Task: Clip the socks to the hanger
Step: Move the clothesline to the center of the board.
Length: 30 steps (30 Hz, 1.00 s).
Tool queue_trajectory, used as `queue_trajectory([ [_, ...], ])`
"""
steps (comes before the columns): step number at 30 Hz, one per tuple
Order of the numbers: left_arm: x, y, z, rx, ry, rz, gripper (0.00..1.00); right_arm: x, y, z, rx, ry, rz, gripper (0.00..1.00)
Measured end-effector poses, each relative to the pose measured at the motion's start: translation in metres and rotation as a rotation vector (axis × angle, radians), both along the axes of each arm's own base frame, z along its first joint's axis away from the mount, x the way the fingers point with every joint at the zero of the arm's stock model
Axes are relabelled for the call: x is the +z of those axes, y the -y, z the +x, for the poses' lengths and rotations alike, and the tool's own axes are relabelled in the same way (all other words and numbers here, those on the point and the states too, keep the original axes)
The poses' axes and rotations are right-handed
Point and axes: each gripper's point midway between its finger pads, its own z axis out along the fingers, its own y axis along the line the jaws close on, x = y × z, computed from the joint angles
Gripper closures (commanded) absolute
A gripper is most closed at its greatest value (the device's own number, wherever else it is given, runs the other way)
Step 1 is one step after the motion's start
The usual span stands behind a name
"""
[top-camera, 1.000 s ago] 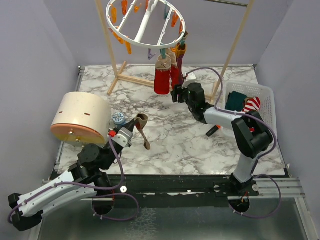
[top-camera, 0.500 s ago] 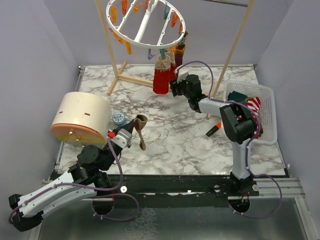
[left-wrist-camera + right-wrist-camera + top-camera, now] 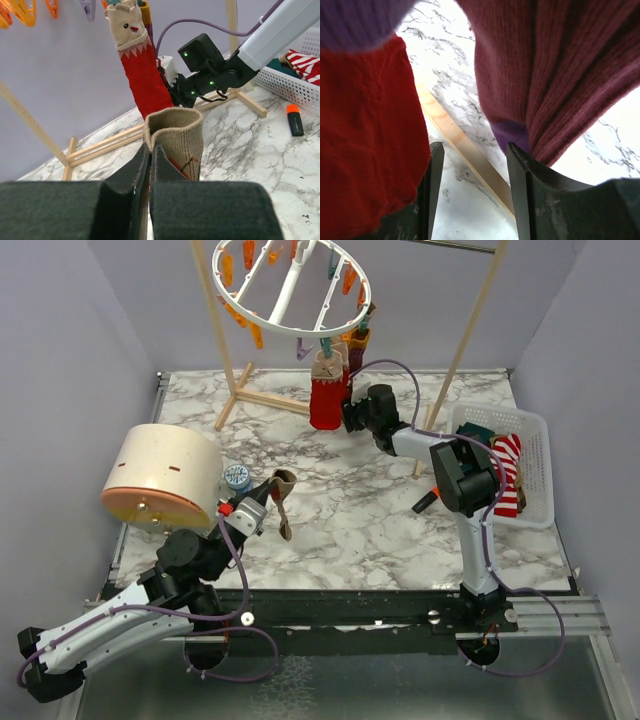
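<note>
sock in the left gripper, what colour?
Tan knit sock with a reddish-brown pattern; clearest in the left wrist view.

Wooden rack frame (image 3: 268,400) stands at the back of the marble table (image 3: 350,515). Left of the rack and nearer, a cream drum (image 3: 163,478), small round blue tin (image 3: 237,477) just beside it. Right of the rack, a white basket (image 3: 540,455), orange-capped marker (image 3: 426,501) lying nearby.
</note>
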Motion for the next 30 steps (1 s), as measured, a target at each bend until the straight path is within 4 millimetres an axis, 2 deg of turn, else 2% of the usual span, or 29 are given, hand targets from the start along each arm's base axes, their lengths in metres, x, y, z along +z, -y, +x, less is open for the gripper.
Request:
queue_trajectory([
  [7,0.001,0.000,0.000,0.000,0.005,-0.004,1.00,-0.009,-0.003,-0.005,0.034,-0.034,-0.020,0.47],
  [13,0.002,0.001,0.000,-0.004,0.007,-0.006,1.00,-0.010,0.000,-0.004,0.044,-0.030,-0.031,0.64],
  [17,0.002,0.001,0.000,-0.007,0.009,-0.006,1.00,-0.010,0.002,-0.004,0.051,-0.026,-0.037,0.70],
  [30,0.002,0.004,-0.002,-0.025,0.011,-0.006,1.00,-0.012,0.007,-0.021,0.069,-0.031,-0.061,0.78],
])
